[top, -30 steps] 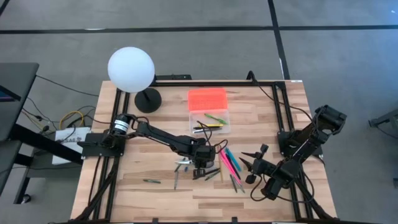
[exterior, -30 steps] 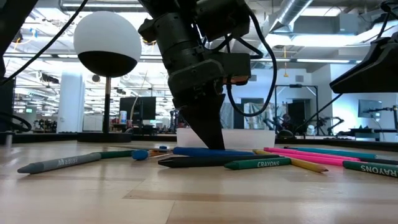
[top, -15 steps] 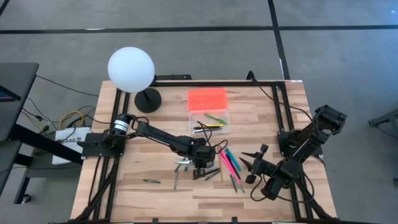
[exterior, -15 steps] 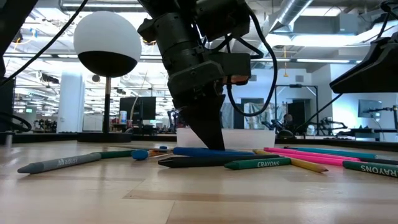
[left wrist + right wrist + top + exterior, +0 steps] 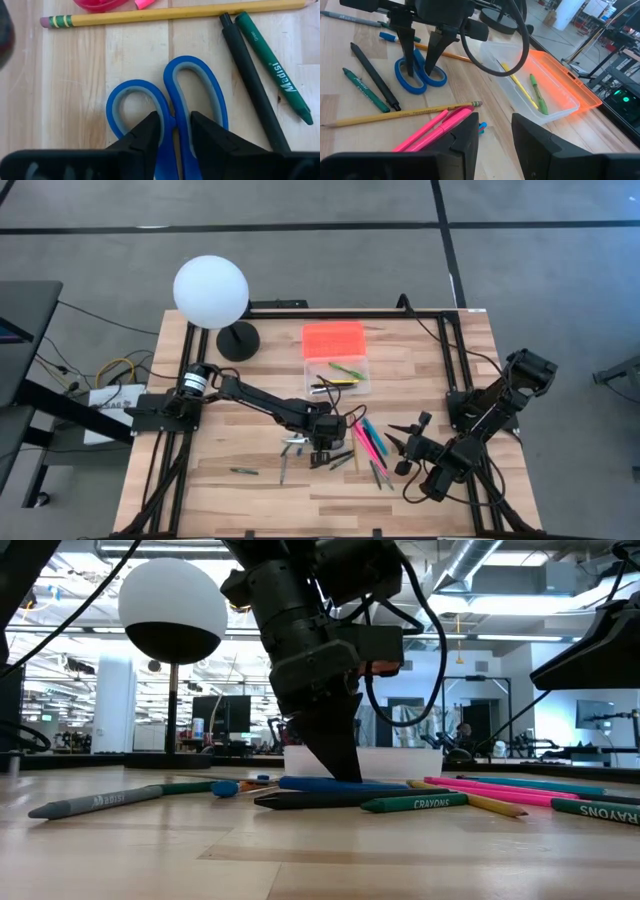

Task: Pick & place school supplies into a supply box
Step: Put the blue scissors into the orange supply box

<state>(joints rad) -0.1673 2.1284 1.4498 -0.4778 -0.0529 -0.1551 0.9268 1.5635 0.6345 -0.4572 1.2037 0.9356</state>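
Left tool — fingers apart, straddling the neck of the blue-handled scissors, which lie flat on the bench. Supply box lies beyond it, lid open. Right tool — fingers apart, empty, beside the pink pens.

Blue scissors, yellow pencil, orange-lidded box.

Bright, even overhead light; soft shadows; low view's foreground sharp.
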